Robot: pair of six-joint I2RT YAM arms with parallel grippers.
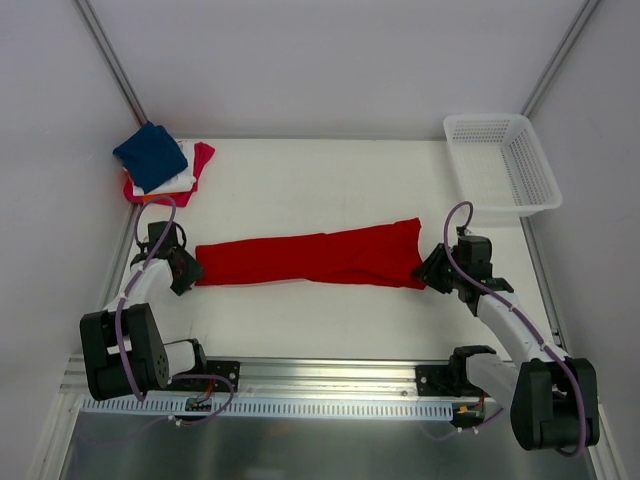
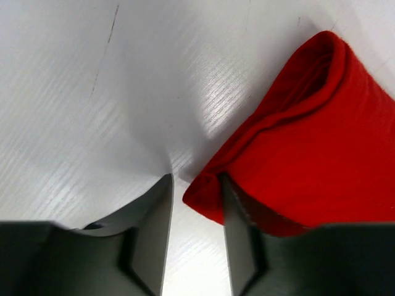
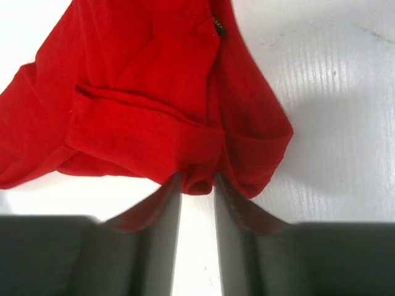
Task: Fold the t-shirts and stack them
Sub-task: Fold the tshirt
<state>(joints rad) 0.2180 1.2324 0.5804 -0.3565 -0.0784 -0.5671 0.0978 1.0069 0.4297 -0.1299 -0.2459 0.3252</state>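
A large red t-shirt (image 1: 310, 257) lies across the table as a long, narrow folded strip. My left gripper (image 1: 185, 270) is at its left end. In the left wrist view the left gripper (image 2: 194, 182) stands open, bare table showing between the fingers and a corner of the red shirt (image 2: 308, 154) against the right finger (image 2: 237, 216). My right gripper (image 1: 432, 268) is at the shirt's right end. There the right gripper (image 3: 197, 179) is open a little, with a loose roll of the red shirt (image 3: 142, 92) lying between the fingertips. Small folded t-shirts are stacked at the back left, navy (image 1: 150, 155) on top.
A white mesh basket (image 1: 486, 122) stands at the back right. In the back-left stack, white (image 1: 185, 172) and magenta (image 1: 204, 155) cloth shows under the navy square. A metal rail (image 1: 330, 385) runs along the near edge between the arm bases.
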